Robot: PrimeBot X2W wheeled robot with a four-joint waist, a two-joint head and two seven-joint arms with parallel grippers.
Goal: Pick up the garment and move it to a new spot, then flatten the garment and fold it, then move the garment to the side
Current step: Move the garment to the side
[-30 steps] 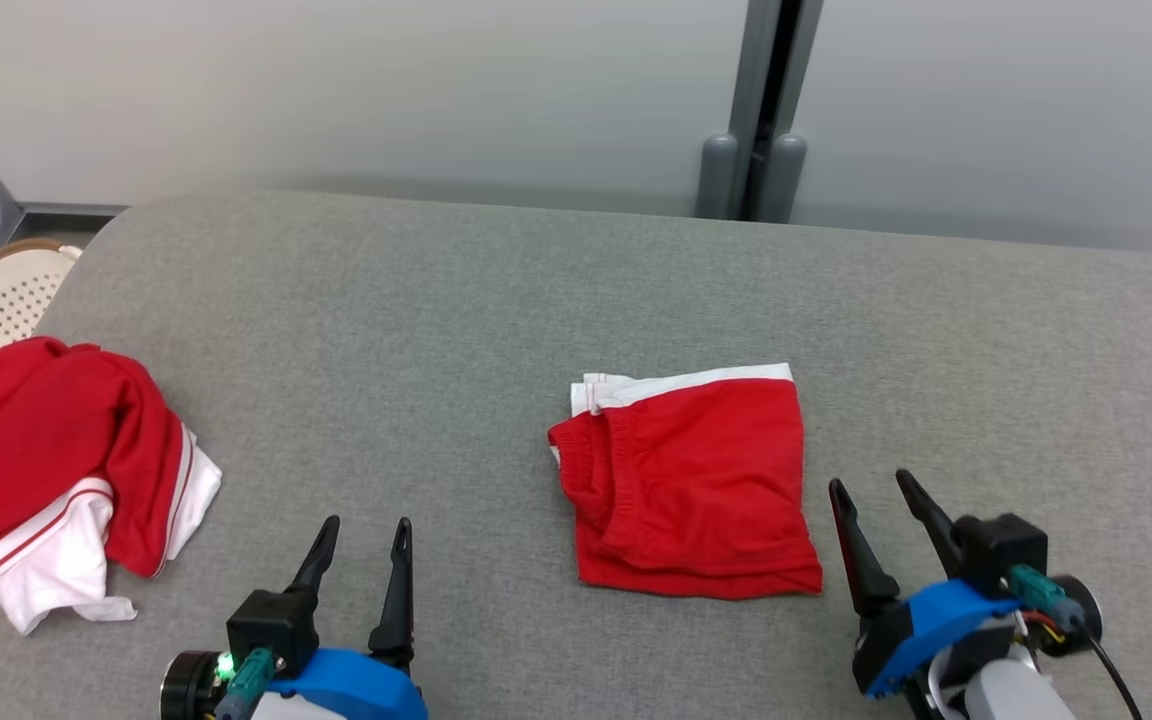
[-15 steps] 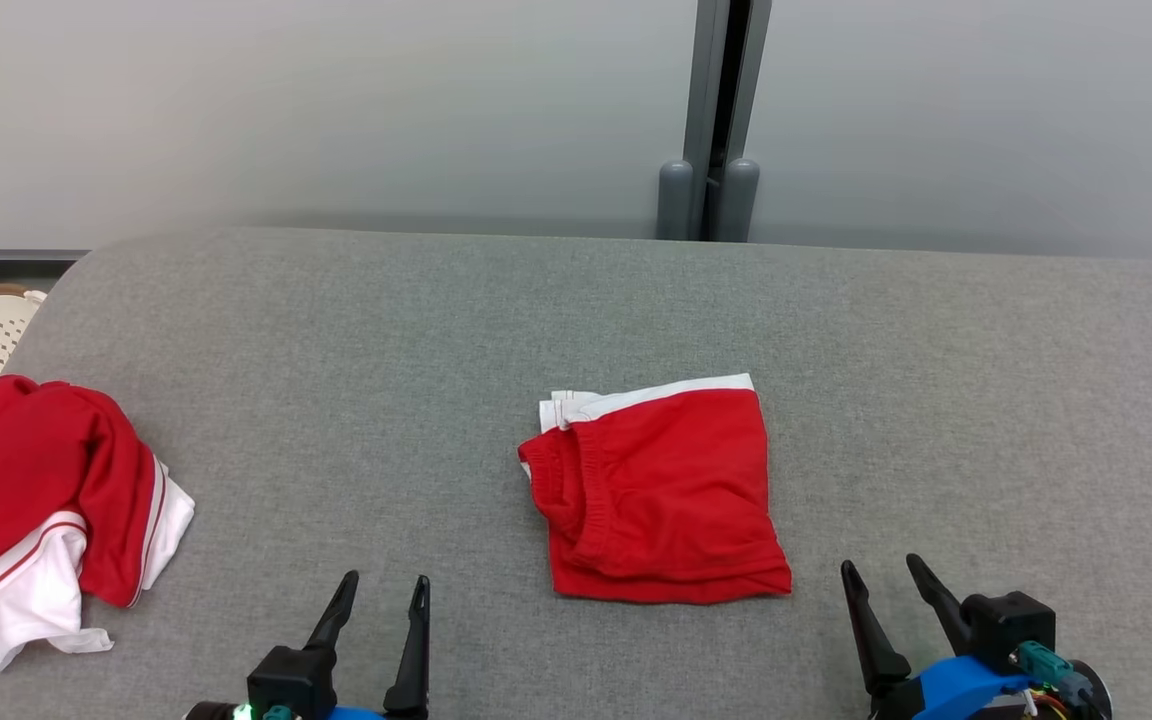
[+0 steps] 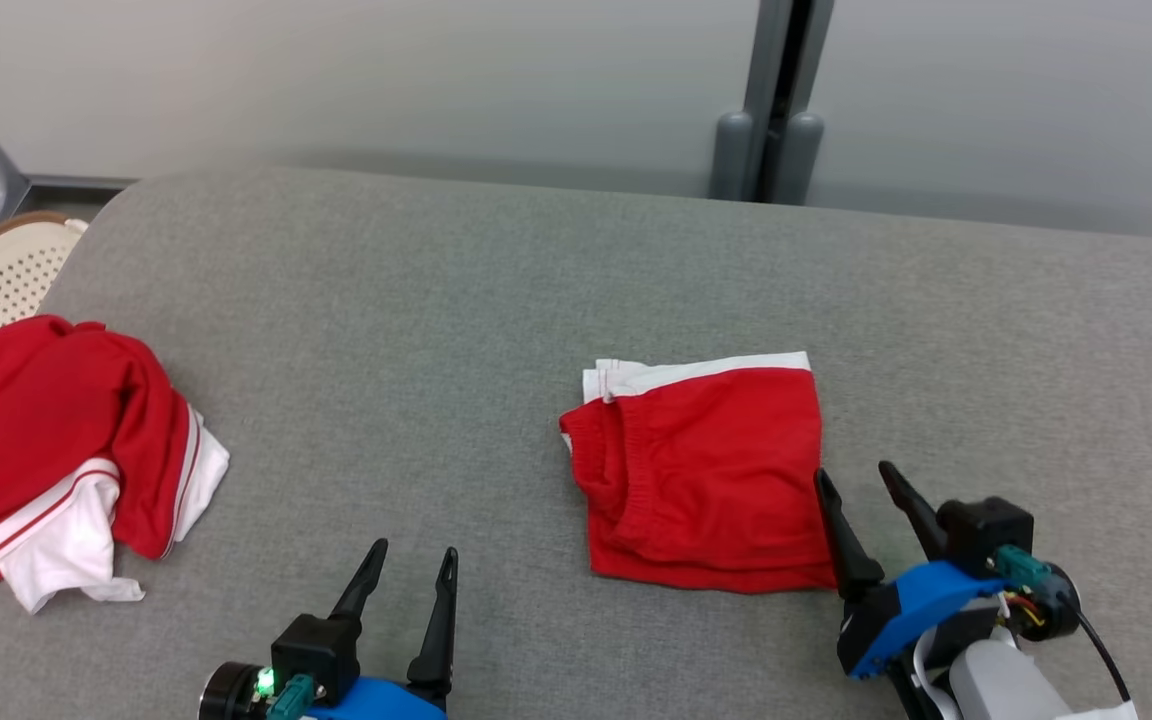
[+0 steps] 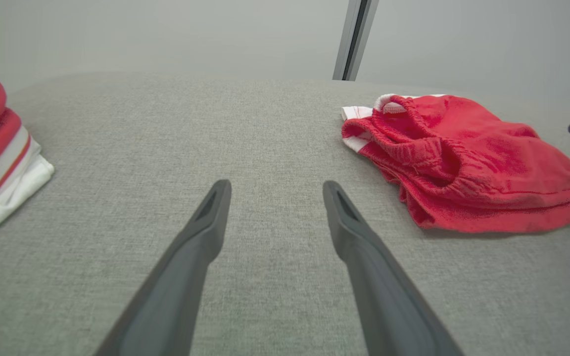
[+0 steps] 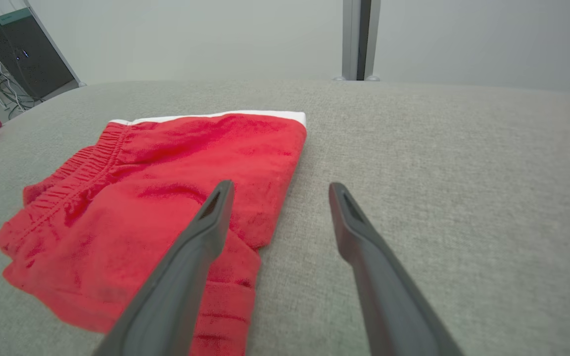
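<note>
Risk, as we read it: the red shorts [image 3: 701, 470] lie folded in the middle of the grey fabric-covered desk [image 3: 436, 280], so only the shift to the side looks left, and that's where the fold can fail. If we pinch at the near right corner, we may catch just the top layer. The stack would then peel open on lift. A one-sided grip would probably let the far half hang and unfold. Dragging instead of lifting could bunch it, since the desk cloth looks grippy.

Right hand [image 3: 853, 473]: fingers apart, holding nothing. One finger [image 5: 206, 222] sits over the shorts' right edge and the other is over bare desk. We can't tell whether it's touching the fabric.

Left hand [image 3: 414, 549]: fingers apart, empty, over bare desk between the shorts and the red-and-white garment pile [image 3: 56, 440] at the left edge. It's well clear of both.
</note>
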